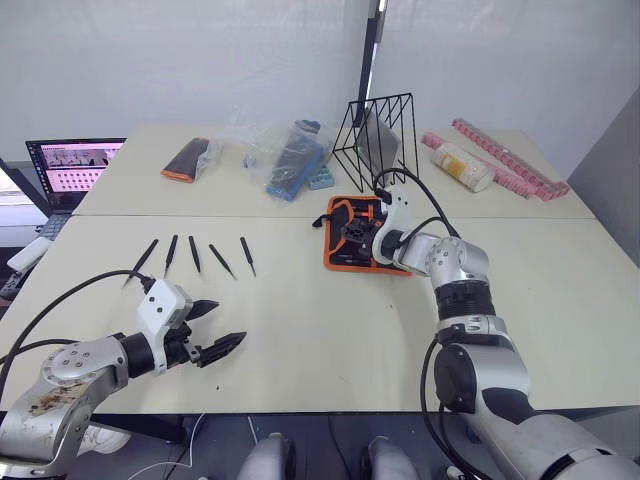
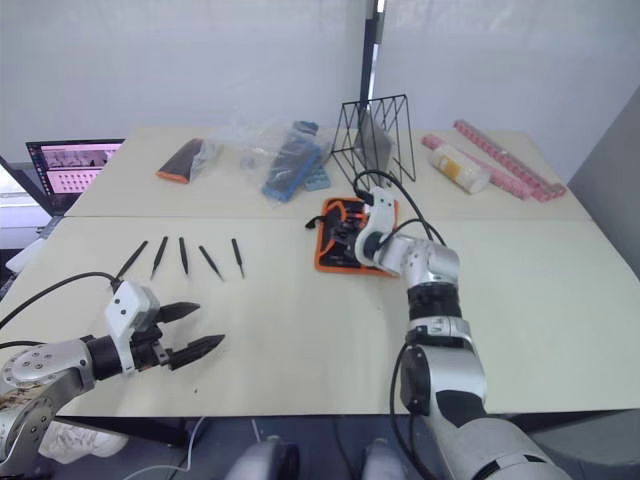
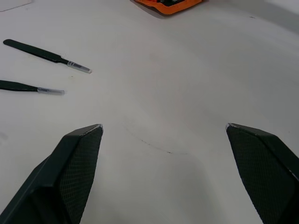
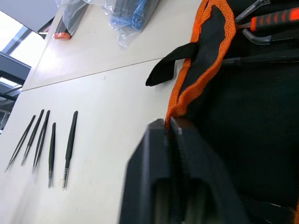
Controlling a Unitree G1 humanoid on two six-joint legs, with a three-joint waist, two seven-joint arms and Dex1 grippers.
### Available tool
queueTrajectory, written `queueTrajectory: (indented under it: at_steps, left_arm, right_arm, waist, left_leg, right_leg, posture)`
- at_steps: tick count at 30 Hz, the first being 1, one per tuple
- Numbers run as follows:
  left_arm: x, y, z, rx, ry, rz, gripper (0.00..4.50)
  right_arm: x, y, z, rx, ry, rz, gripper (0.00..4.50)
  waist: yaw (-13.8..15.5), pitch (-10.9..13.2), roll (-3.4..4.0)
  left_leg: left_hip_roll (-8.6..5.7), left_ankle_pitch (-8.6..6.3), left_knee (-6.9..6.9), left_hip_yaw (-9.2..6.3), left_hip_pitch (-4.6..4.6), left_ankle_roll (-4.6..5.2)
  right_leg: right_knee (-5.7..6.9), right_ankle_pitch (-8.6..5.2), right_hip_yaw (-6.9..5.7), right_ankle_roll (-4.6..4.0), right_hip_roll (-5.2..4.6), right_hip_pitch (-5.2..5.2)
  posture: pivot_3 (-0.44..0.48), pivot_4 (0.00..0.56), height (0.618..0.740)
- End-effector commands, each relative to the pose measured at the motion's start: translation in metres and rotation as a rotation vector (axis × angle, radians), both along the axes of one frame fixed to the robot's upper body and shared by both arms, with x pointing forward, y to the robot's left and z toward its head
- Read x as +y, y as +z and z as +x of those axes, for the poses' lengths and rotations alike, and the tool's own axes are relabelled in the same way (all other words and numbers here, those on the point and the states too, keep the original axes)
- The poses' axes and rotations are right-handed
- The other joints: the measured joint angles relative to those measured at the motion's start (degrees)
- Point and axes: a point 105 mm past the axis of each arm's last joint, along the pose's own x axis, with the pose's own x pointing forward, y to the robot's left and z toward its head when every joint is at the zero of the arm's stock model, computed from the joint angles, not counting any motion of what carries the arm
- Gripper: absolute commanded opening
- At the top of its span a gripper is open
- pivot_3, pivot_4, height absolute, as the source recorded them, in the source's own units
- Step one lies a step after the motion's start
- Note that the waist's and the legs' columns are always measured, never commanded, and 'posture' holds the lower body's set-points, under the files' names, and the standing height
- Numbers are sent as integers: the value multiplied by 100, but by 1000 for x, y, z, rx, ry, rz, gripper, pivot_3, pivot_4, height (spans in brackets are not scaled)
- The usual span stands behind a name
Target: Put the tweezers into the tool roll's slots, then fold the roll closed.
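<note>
Two tools: left tool [image 1: 214, 327] spread wide, empty; right tool [image 4: 169, 135] pinches tool roll [image 4: 247, 107] trim.

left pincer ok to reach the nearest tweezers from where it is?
Probably yes. The left pincer is open, empty and low over the bare table, and nothing lies between it and the row of tweezers just ahead of it.
</note>
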Motion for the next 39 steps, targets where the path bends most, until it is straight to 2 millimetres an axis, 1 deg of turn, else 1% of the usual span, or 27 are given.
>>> queueTrajectory:
  at_steps: [1,4,8,13,18,19,22,26,29,34,36,39]
  left_arm:
    - [3,14,1,-70,13,-6,4500]
    - [7,12,2,-70,22,4,4500]
    - [8,12,2,-75,24,7,4500]
    - [5,13,3,-82,2,1,4500]
    - [4,14,4,-88,-3,0,4500]
    - [3,15,4,-90,-8,-8,4500]
    - [-6,16,3,-88,-50,-24,4500]
    - [-14,14,3,-77,-95,-26,4500]
    - [-20,18,6,-84,-138,-29,4500]
    - [-29,20,11,-87,-207,-11,4500]
    - [-35,20,13,-86,-246,1,4500]
    - [-44,17,19,-104,-313,63,4500]
  right_arm:
    - [8,12,-2,-30,41,5,8]
    - [9,9,-3,-25,54,-15,8]
    - [8,11,-4,-26,61,-19,8]
    - [5,17,-10,-30,113,-24,8]
    - [-4,25,-22,-2,147,2,8]
    - [-5,27,-26,6,164,3,8]
    - [-4,27,-51,22,281,-66,8]
    - [-3,17,-70,15,357,-199,8]
    - [-1,13,-94,-29,476,-325,8]
    - [-3,7,-120,-133,622,-516,8]
    - [-3,6,-128,-160,668,-555,8]
    - [-4,5,-134,-180,698,-574,8]
  waist:
    - [-4,0,0]
    - [-5,0,0]
    - [-1,0,0]
    - [-2,0,1]
    - [1,0,1]
    - [5,0,1]
    - [28,0,1]
    - [22,0,0]
    - [22,1,1]
    - [33,1,0]
    - [33,1,0]
    - [37,2,-2]
  left_leg:
    - [0,0,0,0,0,0]
    - [2,0,0,0,0,0]
    - [1,0,0,0,0,0]
    - [1,0,0,0,0,0]
    - [3,0,-1,0,0,0]
    - [3,0,-1,0,0,1]
    - [3,-1,-2,-2,-1,1]
    - [3,-1,-2,-2,-1,2]
    - [10,-1,-3,-2,-2,2]
    - [9,-2,-3,-7,-2,3]
    - [12,-2,-4,-7,-2,3]
    - [17,-1,-4,-7,-3,3]
  right_leg:
    - [0,0,0,0,0,0]
    - [0,0,1,0,1,-1]
    - [0,0,1,0,2,0]
    - [-2,0,1,0,2,0]
    - [-2,0,0,0,2,0]
    - [-3,0,0,0,2,0]
    - [-6,0,0,0,2,3]
    - [-14,0,0,0,3,4]
    - [-14,0,1,-1,12,3]
    - [-31,0,2,0,13,11]
    - [-41,-1,2,0,17,13]
    - [-53,0,2,0,24,18]
  posture:
    - [0,150,685]
    - [0,150,685]
    - [0,150,685]
    - [0,150,685]
    - [0,150,685]
    - [0,150,685]
    - [0,150,685]
    - [0,150,685]
    - [0,150,685]
    - [0,150,685]
    - [0,150,685]
    - [0,150,685]
